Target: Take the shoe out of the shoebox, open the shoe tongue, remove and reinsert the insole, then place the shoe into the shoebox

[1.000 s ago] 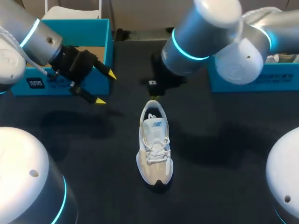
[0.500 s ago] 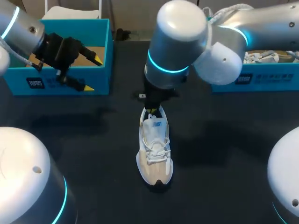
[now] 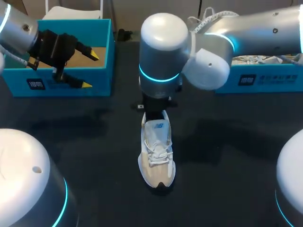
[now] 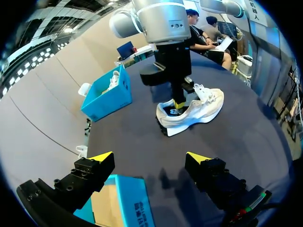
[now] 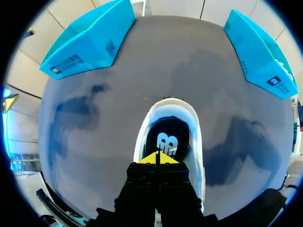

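A white and beige sneaker (image 3: 156, 156) lies on the dark table, toe toward the front edge. My right arm reaches in over its heel end and hides its gripper in the head view. In the right wrist view the right gripper (image 5: 157, 158) is shut, its yellow tips together and nothing between them, just above the shoe's opening, where the dark insole (image 5: 167, 138) shows. From the left wrist, the right gripper (image 4: 179, 102) stands upright over the sneaker (image 4: 194, 111). My left gripper (image 3: 91, 70) hangs open at the left shoebox's (image 3: 61, 87) front wall, holding nothing.
A second blue box (image 3: 265, 80) with another white shoe stands at the back right. Both boxes also show ahead of the right gripper, the left shoebox (image 5: 90, 40) and the second blue box (image 5: 258, 52). Under the left gripper (image 4: 150, 157) is the left shoebox's corner (image 4: 128, 203).
My right arm has swung left and come down over the shoe's heel opening. My left gripper has drawn back to the left, toward the left shoebox, still open.
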You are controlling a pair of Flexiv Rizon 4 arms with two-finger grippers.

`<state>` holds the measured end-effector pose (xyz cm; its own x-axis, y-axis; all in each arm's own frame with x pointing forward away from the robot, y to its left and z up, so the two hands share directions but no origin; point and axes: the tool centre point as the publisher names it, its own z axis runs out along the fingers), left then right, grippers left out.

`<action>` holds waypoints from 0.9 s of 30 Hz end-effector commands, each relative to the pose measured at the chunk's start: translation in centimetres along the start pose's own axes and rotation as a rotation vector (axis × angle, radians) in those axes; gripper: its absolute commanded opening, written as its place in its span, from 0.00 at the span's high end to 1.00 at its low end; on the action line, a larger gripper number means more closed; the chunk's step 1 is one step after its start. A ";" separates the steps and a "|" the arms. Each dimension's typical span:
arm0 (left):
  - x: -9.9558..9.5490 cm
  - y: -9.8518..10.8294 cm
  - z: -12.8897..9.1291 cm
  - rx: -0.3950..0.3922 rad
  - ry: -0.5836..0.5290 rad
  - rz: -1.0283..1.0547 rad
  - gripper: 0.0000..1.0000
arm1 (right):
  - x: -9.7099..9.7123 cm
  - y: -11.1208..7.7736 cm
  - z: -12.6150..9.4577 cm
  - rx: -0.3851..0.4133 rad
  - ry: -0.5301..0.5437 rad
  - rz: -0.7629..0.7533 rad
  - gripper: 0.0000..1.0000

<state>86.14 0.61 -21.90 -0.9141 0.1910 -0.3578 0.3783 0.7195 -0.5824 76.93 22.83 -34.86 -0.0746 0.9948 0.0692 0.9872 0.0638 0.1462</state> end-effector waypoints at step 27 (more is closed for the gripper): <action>0.0 0.0 0.0 -0.002 0.001 0.001 0.00 | -1.3 0.6 2.8 -0.061 -0.117 0.022 1.00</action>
<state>86.12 0.61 -21.94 -0.9138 0.1907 -0.3587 0.3788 0.7190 -0.5827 78.15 21.82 -38.19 -0.0312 0.9990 -0.0335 0.9804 0.0371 0.1936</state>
